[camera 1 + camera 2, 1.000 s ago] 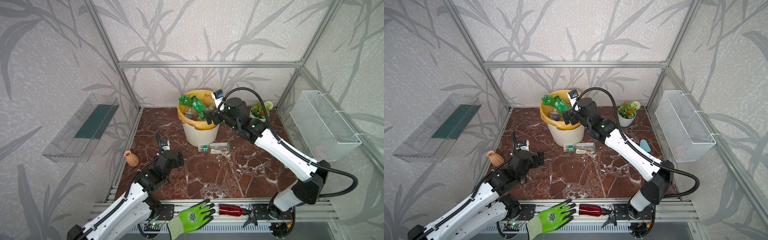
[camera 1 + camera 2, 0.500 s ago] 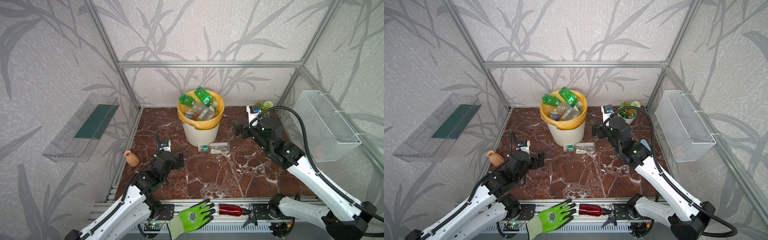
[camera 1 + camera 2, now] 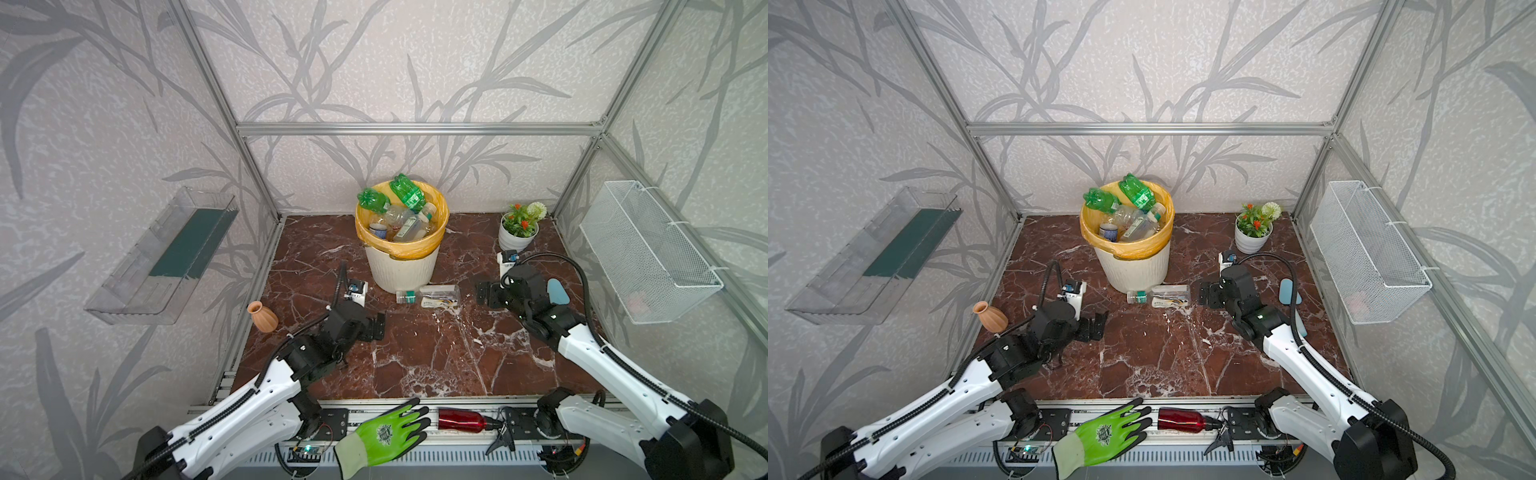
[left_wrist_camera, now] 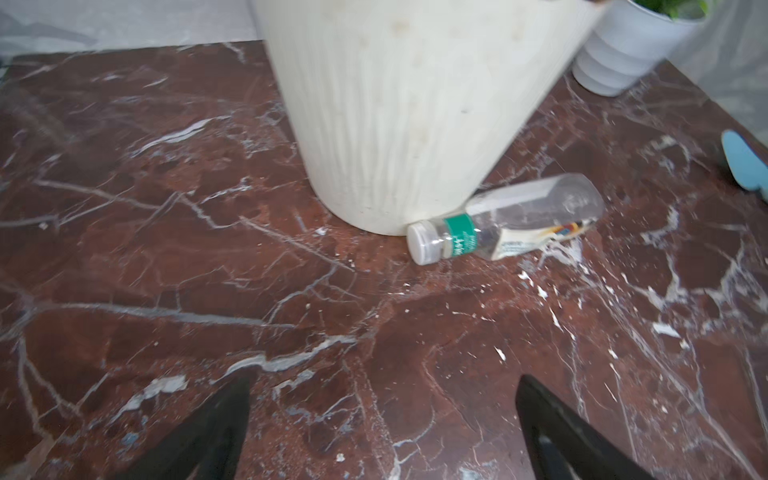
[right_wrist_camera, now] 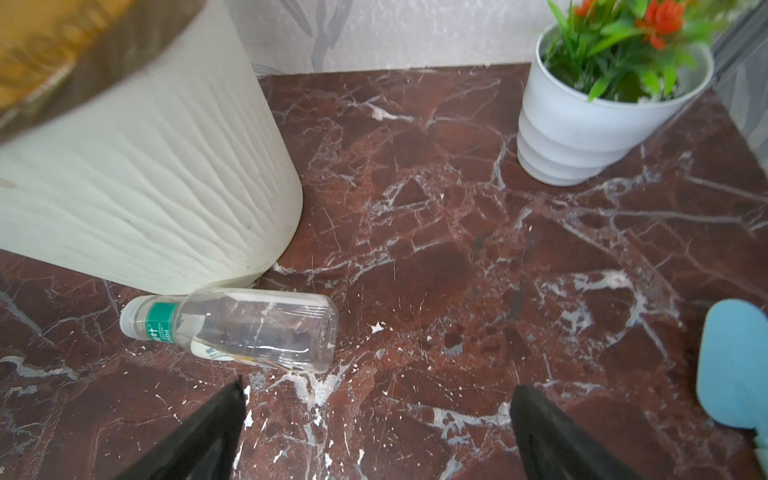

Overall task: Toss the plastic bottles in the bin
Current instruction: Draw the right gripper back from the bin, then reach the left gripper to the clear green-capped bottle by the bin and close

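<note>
Lying on its side, a clear green-banded plastic bottle point(image 3: 428, 296) touches the foot of the cream-white ribbed bin point(image 3: 401, 270), yellow-bagged and heaped with bottles point(image 3: 409, 222), near the rear edge of the desk point(image 3: 415, 365). Both the left pincer point(image 3: 375, 327) and right pincer point(image 3: 486, 294) gape wide, empty.

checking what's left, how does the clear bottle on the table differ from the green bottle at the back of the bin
The clear bottle is see-through with a white cap and green neck band; the green bottle is green all over. The clear bottle lies flat on the table beside the foot of the bin; the green bottle leans atop the pile in it, poking above its rim. Both are plastic bottles; neither is held.
</note>
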### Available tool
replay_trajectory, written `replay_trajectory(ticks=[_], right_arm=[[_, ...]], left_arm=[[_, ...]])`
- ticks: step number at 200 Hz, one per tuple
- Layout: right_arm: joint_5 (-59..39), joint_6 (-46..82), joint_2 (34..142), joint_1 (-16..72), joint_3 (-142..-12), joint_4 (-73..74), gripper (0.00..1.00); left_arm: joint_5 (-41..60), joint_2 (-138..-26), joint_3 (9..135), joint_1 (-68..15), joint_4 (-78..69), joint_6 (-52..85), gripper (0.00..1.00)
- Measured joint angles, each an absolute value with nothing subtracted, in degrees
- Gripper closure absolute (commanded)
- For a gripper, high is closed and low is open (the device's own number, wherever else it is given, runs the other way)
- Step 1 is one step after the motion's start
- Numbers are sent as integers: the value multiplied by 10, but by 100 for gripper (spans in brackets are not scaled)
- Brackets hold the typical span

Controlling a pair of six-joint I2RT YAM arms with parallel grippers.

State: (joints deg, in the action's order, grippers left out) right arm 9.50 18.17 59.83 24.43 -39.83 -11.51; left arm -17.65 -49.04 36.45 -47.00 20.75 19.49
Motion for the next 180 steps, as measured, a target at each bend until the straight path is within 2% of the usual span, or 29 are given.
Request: replay_trajectory(ticks=[87,128,180], right_arm=[[19,240,525,138,-282,-87,1],[-3,242,491,108,-258,-86,1],[-28,242,502,100,-243,-66,1]], left_arm=[[-185,-857,606,-590,189,29,1],[-193,-995,707,-595,210,-23,1],[-215,-1118,821,-576,244,-71,1]])
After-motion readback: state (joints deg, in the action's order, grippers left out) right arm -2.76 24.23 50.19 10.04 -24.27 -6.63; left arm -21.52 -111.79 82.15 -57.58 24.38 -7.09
